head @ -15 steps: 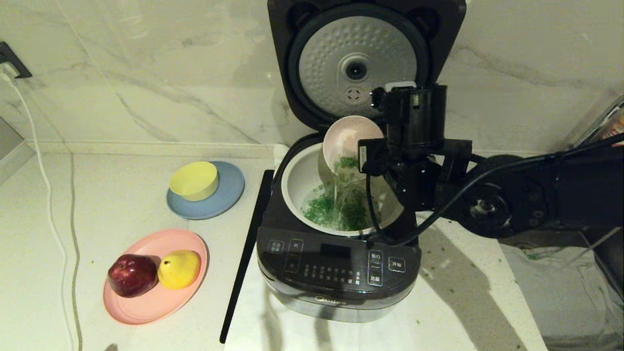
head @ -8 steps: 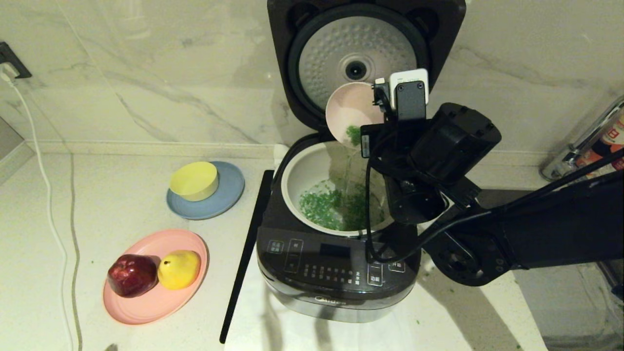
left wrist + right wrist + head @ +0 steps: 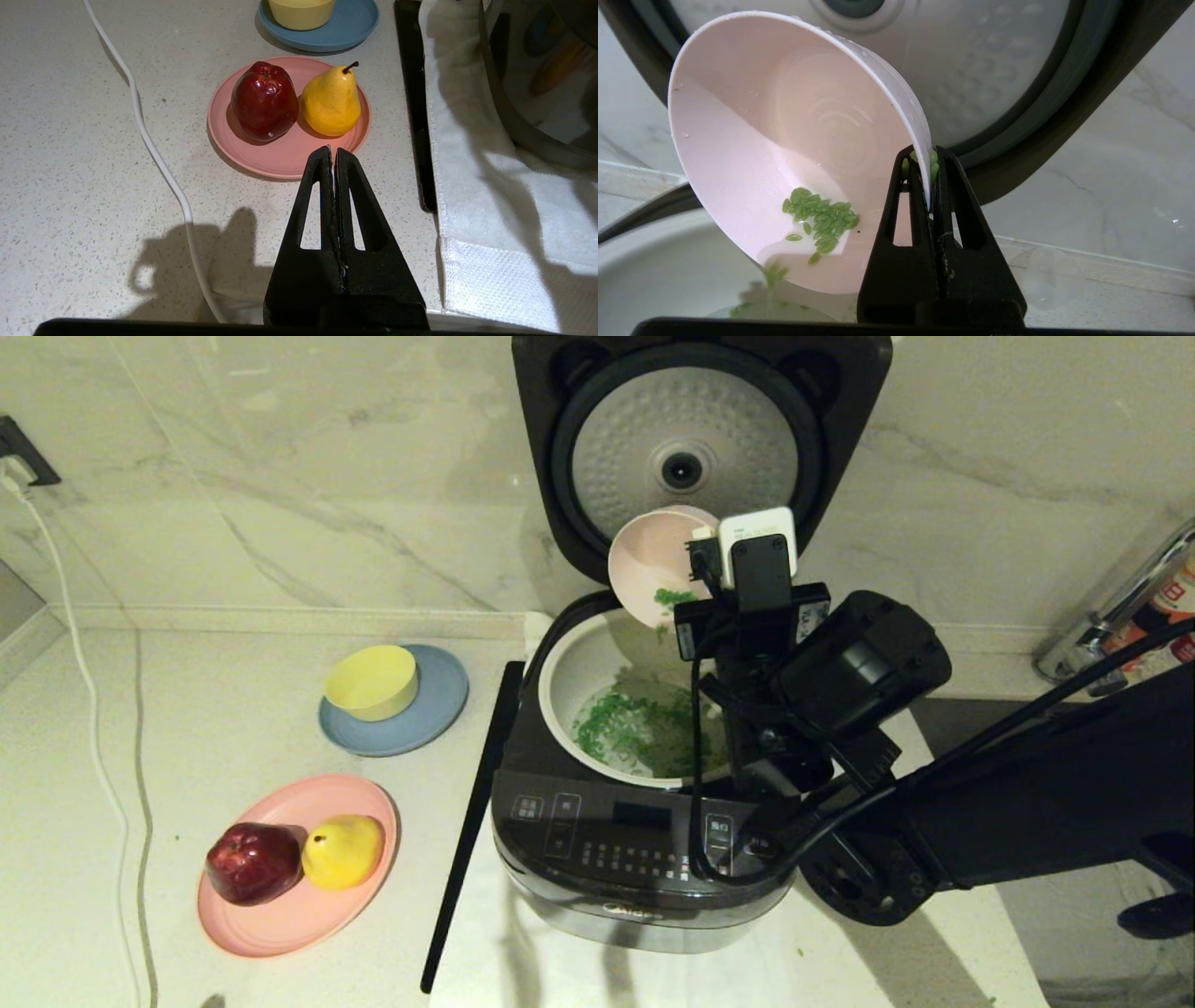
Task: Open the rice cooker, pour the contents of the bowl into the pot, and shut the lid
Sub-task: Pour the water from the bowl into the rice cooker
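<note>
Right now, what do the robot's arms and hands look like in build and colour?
Both are matte black. The right hand and left hand each have two triangular fingers with cut-out windows. The right arm carries a white-and-black camera block, a cylindrical wrist housing and a loose black cable.

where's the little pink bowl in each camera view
Head view: bowl tilted over the pot, held by the right gripper.
Left wrist view: not in it.
Right wrist view: bowl fills the upper left, rim pinched.
Shared landmark: the lid with its dimpled plate, behind the bowl.
</note>
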{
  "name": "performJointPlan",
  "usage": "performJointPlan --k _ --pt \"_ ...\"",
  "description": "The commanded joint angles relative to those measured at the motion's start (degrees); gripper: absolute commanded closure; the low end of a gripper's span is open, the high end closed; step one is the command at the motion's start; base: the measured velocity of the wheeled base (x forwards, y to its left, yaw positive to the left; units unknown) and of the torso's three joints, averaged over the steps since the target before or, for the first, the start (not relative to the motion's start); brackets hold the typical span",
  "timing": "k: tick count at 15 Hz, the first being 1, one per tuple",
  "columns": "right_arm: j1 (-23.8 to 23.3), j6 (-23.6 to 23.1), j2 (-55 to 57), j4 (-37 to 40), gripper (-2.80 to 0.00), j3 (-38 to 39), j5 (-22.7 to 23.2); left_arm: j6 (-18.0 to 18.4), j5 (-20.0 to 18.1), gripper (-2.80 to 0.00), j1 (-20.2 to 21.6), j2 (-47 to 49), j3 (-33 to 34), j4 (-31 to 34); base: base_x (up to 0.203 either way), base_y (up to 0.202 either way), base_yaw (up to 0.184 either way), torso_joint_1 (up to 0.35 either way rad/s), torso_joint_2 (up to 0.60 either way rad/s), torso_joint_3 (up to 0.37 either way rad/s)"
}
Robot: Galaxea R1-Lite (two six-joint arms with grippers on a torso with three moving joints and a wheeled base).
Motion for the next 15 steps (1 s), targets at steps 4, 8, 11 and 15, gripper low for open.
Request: performJointPlan --k 4,8,11,15 --pt "0.6 -0.9 1.3 -1.0 0.00 0.5 -0.2 0.0 0.0 0.00 0.0 0.0 0.5 -0.1 0.000 0.000 0.000 0.000 0.00 0.000" --pt "2.0 -1.6 1.3 -1.0 0.00 0.4 -0.4 0.0 0.0 0.00 0.0 0.0 0.5 0.0 0.000 0.000 0.000 0.000 0.00 0.000" --pt "2.2 -1.7 0.5 -0.2 0.00 -0.1 -0.9 -0.1 0.0 0.00 0.0 0.0 0.5 0.0 0.000 0.000 0.000 0.000 0.00 0.000" --pt "2.3 1.1 -2.9 10.1 0.00 -1.1 -3.2 0.0 0.0 0.00 0.0 0.0 0.5 -0.1 0.000 0.000 0.000 0.000 0.00 0.000"
